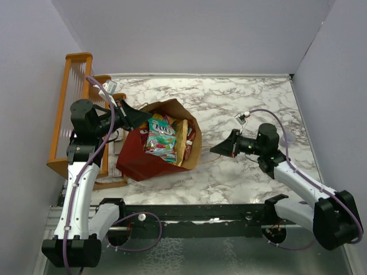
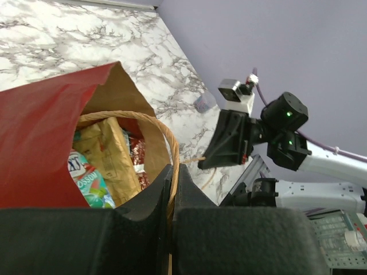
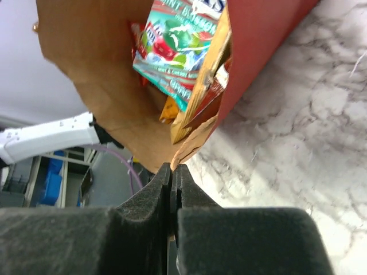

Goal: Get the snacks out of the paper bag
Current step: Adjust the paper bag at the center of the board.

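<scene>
Orange rack (image 1: 67, 109) stands just beside paper bag (image 1: 136, 161).

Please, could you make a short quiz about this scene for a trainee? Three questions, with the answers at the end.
1. True or false: the snacks lie out on the table.
2. What is the left hand closed on? A: the paper bag's handle; B: a snack packet; C: nothing.
3. Fill in: in the top view, the orange rack stands to the bag's ____.
Key: 1 false; 2 A; 3 left.
</scene>
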`<state>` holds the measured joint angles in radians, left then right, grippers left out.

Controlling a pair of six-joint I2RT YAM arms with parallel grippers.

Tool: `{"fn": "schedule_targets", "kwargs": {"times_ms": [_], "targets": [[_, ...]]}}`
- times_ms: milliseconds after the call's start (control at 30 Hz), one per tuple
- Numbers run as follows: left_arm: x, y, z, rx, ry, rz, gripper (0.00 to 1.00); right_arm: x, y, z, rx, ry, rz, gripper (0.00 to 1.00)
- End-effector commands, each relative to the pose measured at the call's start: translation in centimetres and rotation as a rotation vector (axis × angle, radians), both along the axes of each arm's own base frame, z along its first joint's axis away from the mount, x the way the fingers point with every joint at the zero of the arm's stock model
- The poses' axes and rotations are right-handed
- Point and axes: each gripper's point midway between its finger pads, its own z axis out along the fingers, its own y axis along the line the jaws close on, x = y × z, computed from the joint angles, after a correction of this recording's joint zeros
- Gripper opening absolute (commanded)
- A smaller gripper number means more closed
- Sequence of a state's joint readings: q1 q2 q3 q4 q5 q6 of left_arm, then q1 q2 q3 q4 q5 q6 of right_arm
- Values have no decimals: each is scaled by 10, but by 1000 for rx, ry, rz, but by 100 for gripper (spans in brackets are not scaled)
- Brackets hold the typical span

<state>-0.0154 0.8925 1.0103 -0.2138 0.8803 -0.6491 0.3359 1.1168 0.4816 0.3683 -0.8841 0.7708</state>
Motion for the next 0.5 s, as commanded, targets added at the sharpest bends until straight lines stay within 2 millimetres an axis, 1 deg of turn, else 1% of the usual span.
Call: {"fn": "schedule_targets", "kwargs": {"times_ms": [0, 100, 167, 233, 300, 333, 367, 400, 433, 467], "targets": [[5, 7, 12, 28, -31, 71, 0, -41, -9, -30, -93, 92, 48, 3], [7, 8, 4, 7, 10, 91, 0, -49, -15, -41, -133, 96, 47, 9], [5, 8, -1, -5, 33, 93, 0, -49, -20, -44, -180, 89, 25, 14], [3, 8, -4, -10, 39, 96, 0, -42, -29, -45, -256, 74, -28, 18], [0, 8, -5, -12, 41, 96, 0, -30, -43, -46, -357, 45, -111, 24], [-2, 8, -5, -9, 42, 96, 0, -25, -51, -47, -407, 62, -160, 25], [-3, 8, -5, -4, 43, 96, 0, -24, -53, -43, -418, 58, -166, 29], [-4, 9, -4, -2, 42, 96, 0, -23, -50, -36, -403, 33, -156, 32], [-5, 8, -3, -2, 40, 94, 0, -21, -49, -30, -398, 32, -158, 36], [-5, 9, -3, 3, 43, 96, 0, -15, -51, -23, -410, 27, -180, 43]]}}
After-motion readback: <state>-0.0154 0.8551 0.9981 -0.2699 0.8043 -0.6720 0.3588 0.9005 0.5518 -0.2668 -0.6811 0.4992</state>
